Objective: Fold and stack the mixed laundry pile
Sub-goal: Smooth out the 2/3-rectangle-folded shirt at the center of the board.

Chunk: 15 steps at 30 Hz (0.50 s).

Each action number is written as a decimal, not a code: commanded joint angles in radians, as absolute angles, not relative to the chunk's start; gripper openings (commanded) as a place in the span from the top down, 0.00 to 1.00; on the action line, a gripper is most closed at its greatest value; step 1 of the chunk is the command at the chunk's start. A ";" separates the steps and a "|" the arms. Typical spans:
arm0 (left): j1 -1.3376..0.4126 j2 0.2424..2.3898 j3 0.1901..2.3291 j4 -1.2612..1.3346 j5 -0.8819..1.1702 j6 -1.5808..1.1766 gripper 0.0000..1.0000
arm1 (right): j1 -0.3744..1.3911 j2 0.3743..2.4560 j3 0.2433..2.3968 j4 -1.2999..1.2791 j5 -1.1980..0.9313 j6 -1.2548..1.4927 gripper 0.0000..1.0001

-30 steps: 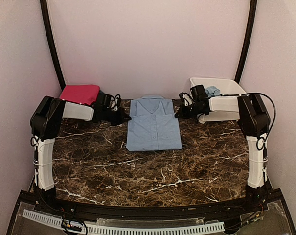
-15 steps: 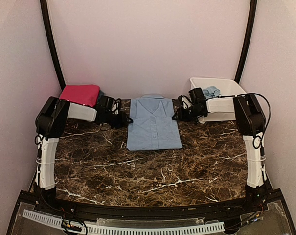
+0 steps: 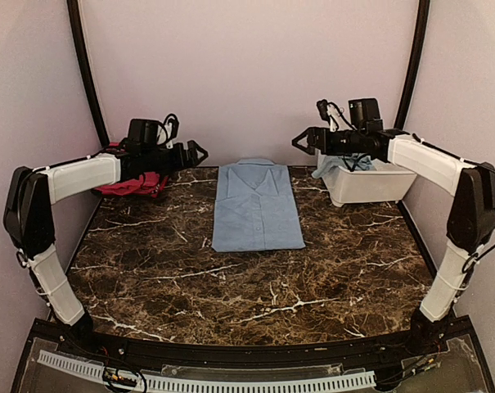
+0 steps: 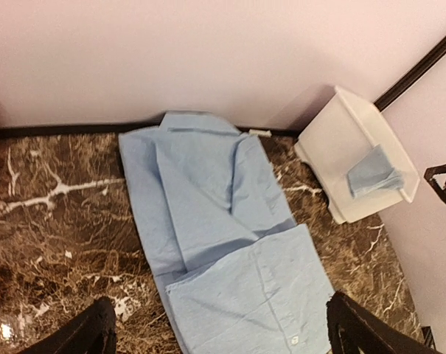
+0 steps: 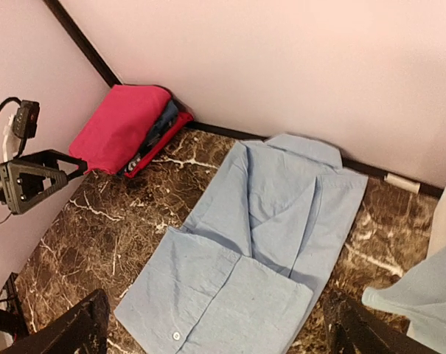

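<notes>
A pale blue collared shirt [image 3: 257,209] lies folded flat at the middle back of the table, collar toward the wall. It shows below both wrist cameras [image 4: 223,236] [image 5: 259,251]. A magenta-pink and dark folded stack [image 3: 116,187] [image 5: 123,125] sits at the back left, partly behind my left arm. My left gripper [image 3: 194,153] [image 4: 221,341] hovers open above the shirt's left side, holding nothing. Level with it, my right gripper [image 3: 300,141] [image 5: 219,335] hangs open and empty over the shirt's right side.
A white plastic tub [image 3: 370,187] [image 4: 333,144] stands at the back right with a pale blue cloth [image 3: 329,166] [image 4: 374,173] in it, draped at its left edge. The back wall runs close behind the shirt. Dark marble table [image 3: 255,286] spreads in front.
Both grippers were shut low at the shirt's sides. They have opened and risen well above the table, and the elbows have swung out toward the side walls. The shirt stays folded in place.
</notes>
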<state>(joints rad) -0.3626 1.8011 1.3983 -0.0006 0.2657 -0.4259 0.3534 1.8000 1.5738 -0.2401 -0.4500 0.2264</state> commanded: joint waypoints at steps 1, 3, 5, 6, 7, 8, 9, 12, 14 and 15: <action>-0.351 1.689 1.328 0.057 0.254 -0.416 0.01 | 0.336 1.737 1.540 -0.184 -0.465 0.267 0.01; -0.338 1.694 1.336 0.074 0.401 -0.418 0.01 | 0.315 1.742 1.547 -0.189 -0.528 0.302 0.01; -0.341 1.743 1.393 0.005 0.552 -0.460 0.01 | 0.294 1.781 1.574 -0.228 -0.692 0.333 0.01; -0.365 1.759 1.384 -0.003 0.605 -0.475 0.01 | 0.300 1.792 1.566 -0.222 -0.746 0.356 0.01; -0.381 1.759 1.367 0.013 0.613 -0.479 0.01 | 0.317 1.790 1.530 -0.192 -0.778 0.381 0.01; -0.417 1.758 1.321 0.056 0.616 -0.503 0.01 | 0.352 1.778 1.485 -0.147 -0.794 0.405 0.01; -0.431 1.761 1.301 0.085 0.629 -0.525 0.01 | 0.373 1.770 1.433 -0.101 -0.809 0.437 0.01; -0.482 1.819 1.214 0.277 0.780 -0.693 0.01 | 0.402 1.795 1.313 0.044 -0.904 0.558 0.02; -0.517 1.851 1.180 0.361 0.808 -0.741 0.01 | 0.417 1.823 1.242 0.159 -0.952 0.641 0.01; -0.538 1.862 1.176 0.372 0.806 -0.747 0.01 | 0.430 1.839 1.217 0.197 -0.968 0.664 0.01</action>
<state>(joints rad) -0.4759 1.8229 1.2312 0.1898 0.6601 -0.6079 0.3927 1.7844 1.3148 -0.0380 -0.8104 0.4866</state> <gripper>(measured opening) 0.989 0.986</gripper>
